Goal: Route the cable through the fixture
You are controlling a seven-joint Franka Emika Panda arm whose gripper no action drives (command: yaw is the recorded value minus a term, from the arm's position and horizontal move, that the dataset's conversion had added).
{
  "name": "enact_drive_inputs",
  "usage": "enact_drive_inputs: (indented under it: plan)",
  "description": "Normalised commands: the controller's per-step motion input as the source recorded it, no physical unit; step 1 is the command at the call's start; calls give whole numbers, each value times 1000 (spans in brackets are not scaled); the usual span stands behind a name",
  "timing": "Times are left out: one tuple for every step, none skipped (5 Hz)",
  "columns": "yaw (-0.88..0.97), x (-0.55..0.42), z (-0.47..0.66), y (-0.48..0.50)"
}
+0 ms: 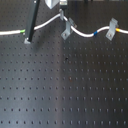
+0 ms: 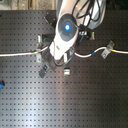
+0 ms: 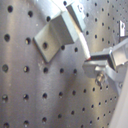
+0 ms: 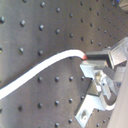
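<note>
— Where does the cable (image 1: 84, 34) lie just now?

— It runs across the far part of the table (image 1: 65, 90), from the first exterior view's left edge to its right edge. It passes a green band (image 1: 23, 32), then the middle clip (image 1: 67, 29), dips at a blue band and rises to the right clip (image 1: 112, 29), where I see a yellow one (image 1: 109, 35). A dark bar of my own hand hangs near the green band.

— How do you judge it will handle?

— Light and limp, I'd say: it sags into curves between the clips, so it will follow wherever I lead it and spring little. Thin and smooth, it may slip through a loose hold. I would take it close beside a clip, so that only a short free length has to be steered.

— And your tool?

— My tool (image 4: 95, 62) is down at the middle clip. In the second wrist view the cable (image 4: 45, 67) ends right at my fingers (image 4: 107, 57), so I judge they are pressed together on it; the first wrist view shows the grey clip (image 3: 55, 32) just beside them.
</note>
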Motion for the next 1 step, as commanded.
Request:
enact_drive_inputs:
  plan:
    - [0,-41,438,17]
